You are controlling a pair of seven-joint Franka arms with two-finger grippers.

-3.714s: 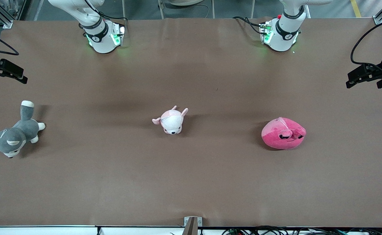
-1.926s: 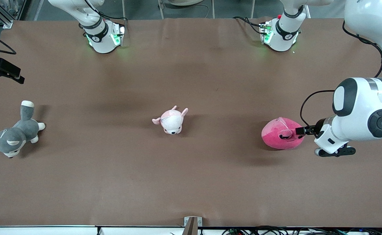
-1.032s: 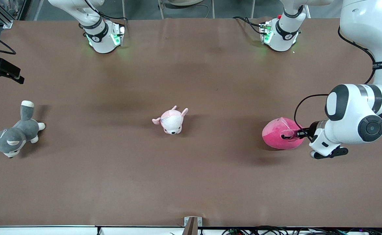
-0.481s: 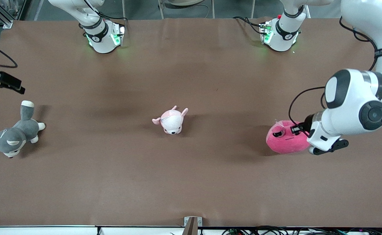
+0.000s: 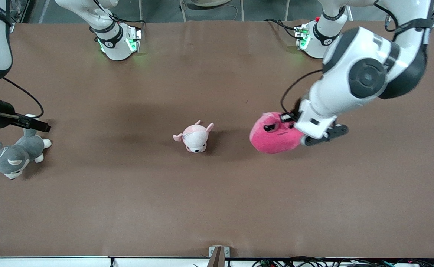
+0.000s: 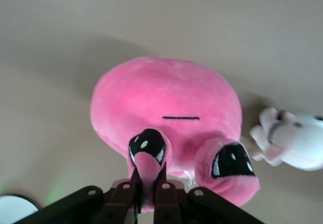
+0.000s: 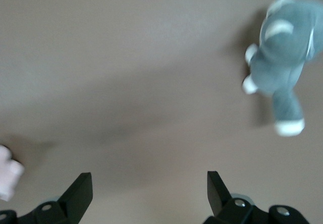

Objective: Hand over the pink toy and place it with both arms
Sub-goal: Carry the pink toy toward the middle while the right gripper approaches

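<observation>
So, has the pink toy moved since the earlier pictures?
Yes. The pink toy, held by the left end effector, has shifted toward the small pale plush, which stayed put.

A brown worktop [image 5: 217, 207] fills the room's middle, covered in a smooth sheet with a faint crease along the base end. Near its centre lies a small pale pink-and-white plush animal [image 5: 194, 138], ears up, face turned toward the front camera. Well apart from it, at the right arm's end of the worktop, a grey-and-white plush dog [image 5: 14, 155] lies on its side, its white-tipped tail pointing toward the bases.
</observation>
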